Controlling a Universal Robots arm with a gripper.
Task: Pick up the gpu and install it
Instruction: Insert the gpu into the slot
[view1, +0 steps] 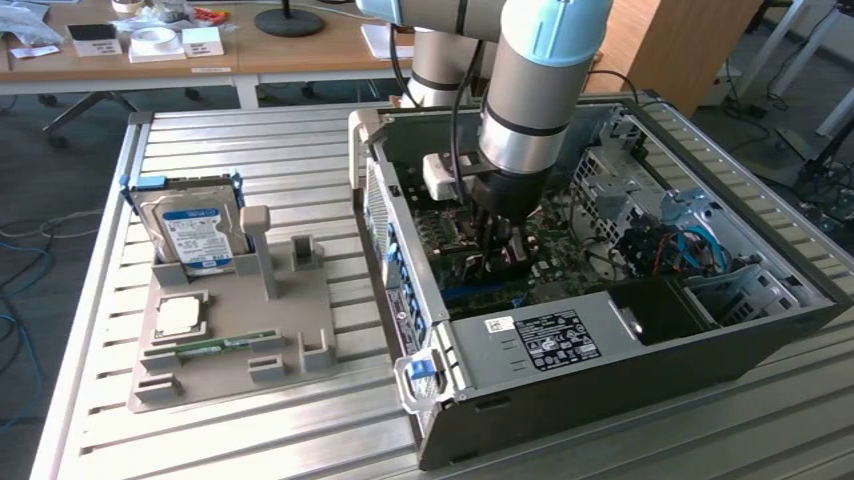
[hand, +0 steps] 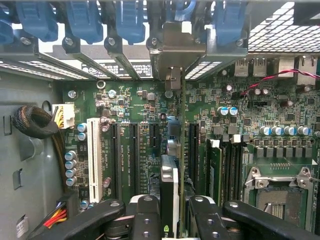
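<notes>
Grey slatted bench (view1: 267, 420) carries an open computer case (view1: 747, 340) at the exterior view's right; the end effector (view1: 498, 240) reaches down inside, low over the motherboard (view1: 554, 265). At the exterior view's left a hard drive (view1: 194, 235) shows a blue label, its writing unreadable, like the power supply sticker (view1: 547, 345). From the wrist, the end effector (hand: 172, 212) is partly closed, fingers (hand: 145, 215) clamping the gpu (hand: 169, 190) edge-on above the motherboard slots, its silver bracket (hand: 172, 50) against the rear openings. A green logo on it is cut off.
</notes>
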